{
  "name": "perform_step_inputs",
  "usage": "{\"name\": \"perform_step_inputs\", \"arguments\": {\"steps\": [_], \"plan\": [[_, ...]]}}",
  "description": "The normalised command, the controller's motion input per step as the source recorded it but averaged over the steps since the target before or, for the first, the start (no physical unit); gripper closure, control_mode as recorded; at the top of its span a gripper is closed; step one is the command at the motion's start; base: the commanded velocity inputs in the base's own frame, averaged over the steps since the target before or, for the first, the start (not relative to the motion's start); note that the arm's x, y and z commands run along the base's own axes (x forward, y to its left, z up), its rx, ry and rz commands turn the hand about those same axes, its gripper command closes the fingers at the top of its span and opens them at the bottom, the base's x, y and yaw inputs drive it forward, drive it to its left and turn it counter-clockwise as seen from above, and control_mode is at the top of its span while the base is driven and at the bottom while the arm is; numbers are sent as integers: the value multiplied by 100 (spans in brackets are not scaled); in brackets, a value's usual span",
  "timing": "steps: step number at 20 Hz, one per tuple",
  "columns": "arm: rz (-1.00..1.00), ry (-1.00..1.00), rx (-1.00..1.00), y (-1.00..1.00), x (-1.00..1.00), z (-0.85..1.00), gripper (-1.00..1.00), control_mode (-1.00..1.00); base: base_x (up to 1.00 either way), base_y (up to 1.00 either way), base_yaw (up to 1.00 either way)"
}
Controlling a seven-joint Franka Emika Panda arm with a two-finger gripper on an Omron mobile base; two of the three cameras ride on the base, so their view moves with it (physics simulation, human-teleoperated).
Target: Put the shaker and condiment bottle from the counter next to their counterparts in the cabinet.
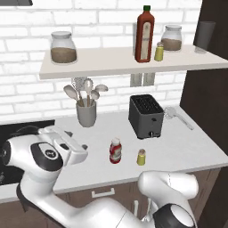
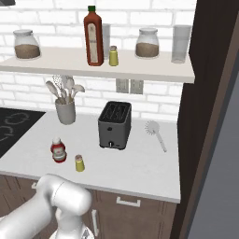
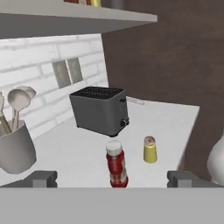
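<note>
The small red condiment bottle (image 1: 115, 150) (image 2: 58, 150) stands upright near the counter's front. The tiny yellow shaker (image 1: 141, 157) (image 2: 80, 163) stands just right of it. In the hand view the bottle (image 3: 116, 164) is low and central, with the shaker (image 3: 150, 149) beside it. My gripper (image 3: 113, 180) is open, its fingertips wide apart, short of the bottle and holding nothing. On the white cabinet shelf (image 1: 111, 64) (image 2: 70, 65) stand the counterparts: a tall dark-red bottle (image 1: 144, 34) (image 2: 93, 37) and a yellow shaker (image 1: 159, 52) (image 2: 113, 56), close together.
A dark toaster (image 1: 145, 116) (image 3: 99, 110) stands behind the two counter items. A grey utensil holder (image 1: 86, 111) (image 3: 15, 148) is to the left and a whisk (image 1: 178, 116) to the right. Glass jars (image 1: 63, 46) (image 1: 171, 38) and a tumbler (image 1: 204, 35) share the shelf. A black cooktop (image 2: 14, 126) lies left.
</note>
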Motion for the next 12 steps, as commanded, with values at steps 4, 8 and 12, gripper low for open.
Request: {"name": "perform_step_inputs", "arguments": {"steps": [4,8,12], "plan": [[-5,0,0,-32,36,-46,-100,-100,0,0,0],[0,0,0,-33,23,-44,-100,-100,0,0,0],[1,0,0,-28,17,-43,-100,-100,0,0,0]]}}
